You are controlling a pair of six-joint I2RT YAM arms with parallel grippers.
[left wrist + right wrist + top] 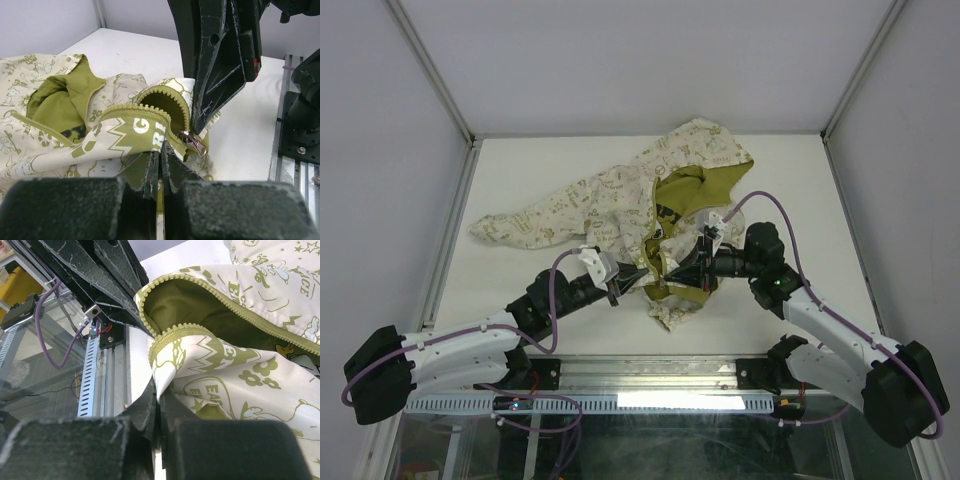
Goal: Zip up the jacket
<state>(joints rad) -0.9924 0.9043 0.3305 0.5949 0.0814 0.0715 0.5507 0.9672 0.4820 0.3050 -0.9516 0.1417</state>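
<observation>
The jacket (pixel 620 195) lies on the white table, cream with olive-green print, its hood (pixel 705 150) at the back right and a sleeve (pixel 520 225) reaching left. Its front is open and shows the olive lining (pixel 705 188). My left gripper (pixel 623 287) is shut on the jacket's hem fabric (pixel 135 132) just below the silver zipper pull (pixel 193 142). My right gripper (pixel 672 272) is shut on a cream corner of the jacket's edge (pixel 172 362) beside the olive zipper teeth (pixel 175 331). The two grippers meet at the jacket's near end.
The table's near edge has a metal rail (pixel 650 375) with both arm bases. In the left wrist view the right gripper's black fingers (pixel 220 65) stand right above the zipper pull. White walls and frame posts (pixel 430 70) enclose the table.
</observation>
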